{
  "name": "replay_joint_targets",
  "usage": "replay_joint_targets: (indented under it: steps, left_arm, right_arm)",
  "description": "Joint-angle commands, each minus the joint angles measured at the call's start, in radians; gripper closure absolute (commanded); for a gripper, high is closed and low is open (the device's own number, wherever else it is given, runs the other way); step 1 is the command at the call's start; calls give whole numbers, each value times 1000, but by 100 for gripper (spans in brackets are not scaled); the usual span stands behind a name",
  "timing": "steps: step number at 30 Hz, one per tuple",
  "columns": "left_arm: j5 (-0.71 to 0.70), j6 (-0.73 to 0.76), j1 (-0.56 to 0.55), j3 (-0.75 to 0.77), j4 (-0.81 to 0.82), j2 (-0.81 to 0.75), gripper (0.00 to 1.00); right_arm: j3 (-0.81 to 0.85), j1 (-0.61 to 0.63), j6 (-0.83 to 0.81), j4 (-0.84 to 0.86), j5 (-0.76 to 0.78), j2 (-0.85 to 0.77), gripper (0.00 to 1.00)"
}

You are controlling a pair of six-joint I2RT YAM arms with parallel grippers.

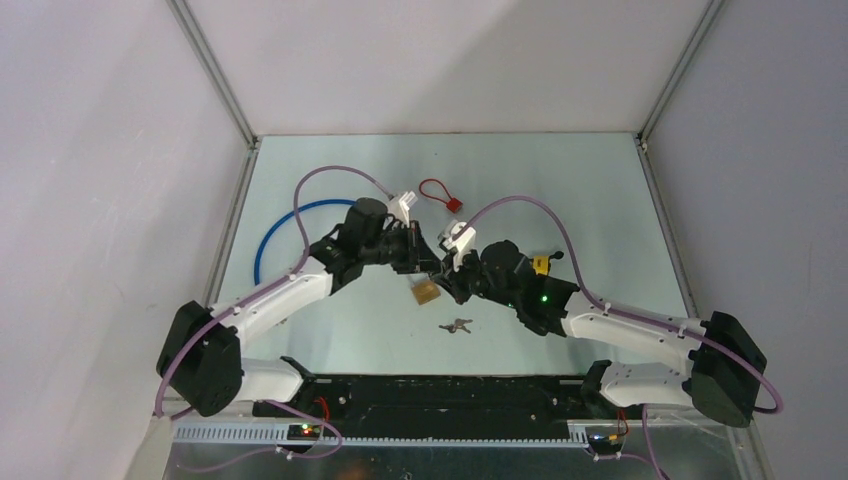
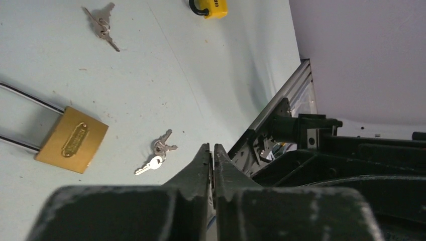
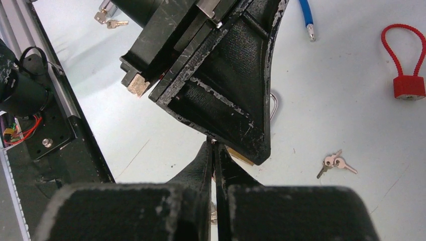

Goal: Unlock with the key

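At the middle of the pale tabletop (image 1: pixel 590 190) the two arms meet tip to tip. Left end effector (image 2: pixel 212 150): jaws at a thin slit. Right end effector (image 3: pixel 213 149): pressed together. Cannot tell if either pinches anything. The brass long-shackle padlock (image 2: pixel 72 139) lies flat just beside them on the near side. The bunch of small silver keys (image 2: pixel 158 153) lies closer to the bases.

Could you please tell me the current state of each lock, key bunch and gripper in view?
brass padlock: flat on table, shackle seated, no key inserted
yellow padlock: on table, partly cropped
red cable lock: loop closed
nearer keys: loose on table
farther keys: loose on table
left gripper: jaws nearly together
right gripper: shut
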Motion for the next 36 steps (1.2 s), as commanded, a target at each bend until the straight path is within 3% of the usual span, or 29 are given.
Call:
replay_joint_targets:
  steps: [1, 11, 17, 21, 24, 28, 33, 35, 36]
  left_arm:
    - [7, 32, -13, 23, 13, -22, 97]
    - [-313, 72, -13, -34, 89, -228, 100]
    - [-398, 39, -12, -108, 209, -321, 100]
    - [-456, 26, -12, -145, 252, -362, 100]
    - [-517, 23, -13, -191, 298, -406, 100]
    - [-523, 36, -13, -227, 379, -429, 100]
    - [-513, 71, -13, -237, 453, -436, 100]
    - [-514, 99, -13, -234, 477, -439, 100]
    - [-517, 113, -13, -234, 485, -438, 100]
  right_arm:
    - [42, 14, -25, 40, 58, 6, 100]
    - [42, 30, -9, 16, 150, -9, 94]
    - [42, 33, 9, 14, 179, -10, 92]
    - [42, 33, 41, 8, 220, -12, 72]
    - [41, 33, 68, 11, 226, -20, 48]
    - [38, 31, 120, 41, 260, -34, 33]
    - [38, 25, 85, 140, 238, -27, 25]
    - [48, 5, 101, 150, 230, -36, 14]
    - [55, -14, 114, 149, 149, -49, 5]
